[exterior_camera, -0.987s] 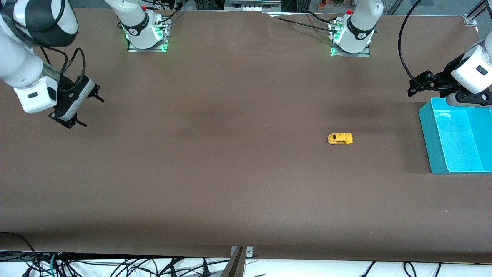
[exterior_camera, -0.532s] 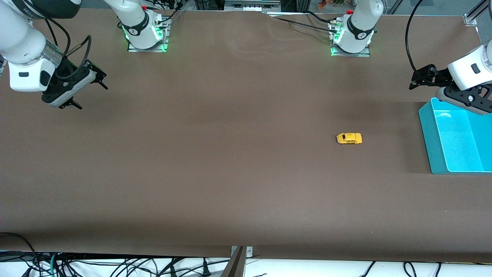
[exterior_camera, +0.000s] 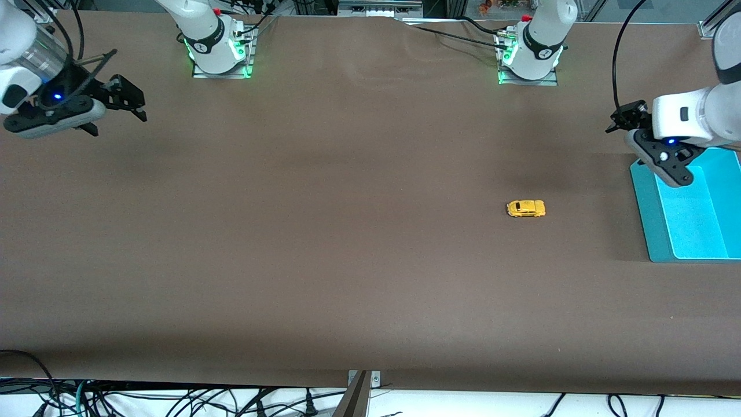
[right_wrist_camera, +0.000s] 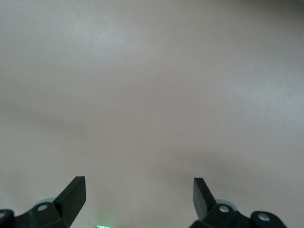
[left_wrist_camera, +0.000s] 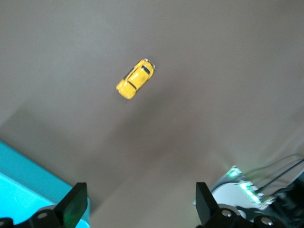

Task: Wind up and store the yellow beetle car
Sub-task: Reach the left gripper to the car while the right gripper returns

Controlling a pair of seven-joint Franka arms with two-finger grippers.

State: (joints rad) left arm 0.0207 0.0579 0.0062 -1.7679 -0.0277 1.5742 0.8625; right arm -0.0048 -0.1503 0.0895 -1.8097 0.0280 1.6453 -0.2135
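- The yellow beetle car (exterior_camera: pixel 526 208) sits on its wheels on the brown desk (exterior_camera: pixel 347 260), toward the left arm's end, and nothing touches it.
- A teal bin (exterior_camera: pixel 648 226) stands on the desk at the left arm's end, near the car but clearly apart from it; the car lies between the bin and the middle of the desk.
- The left gripper (exterior_camera: pixel 628 124) hangs in the air over the bin's corner that is farther from the front camera, with its jaws wide apart and nothing between them.
- From the left wrist view the car (left_wrist_camera: pixel 136 79) shows out ahead of the jaws, well clear of both fingertips (left_wrist_camera: pixel 76 202), with the bin's edge (left_wrist_camera: pixel 28 171) beside one of them.
- The right gripper (exterior_camera: pixel 118 98) hangs over bare desk at the right arm's end, well apart from the car, with its jaws wide and empty.
- The right wrist view shows only desk past that gripper's fingertips (right_wrist_camera: pixel 73 190).
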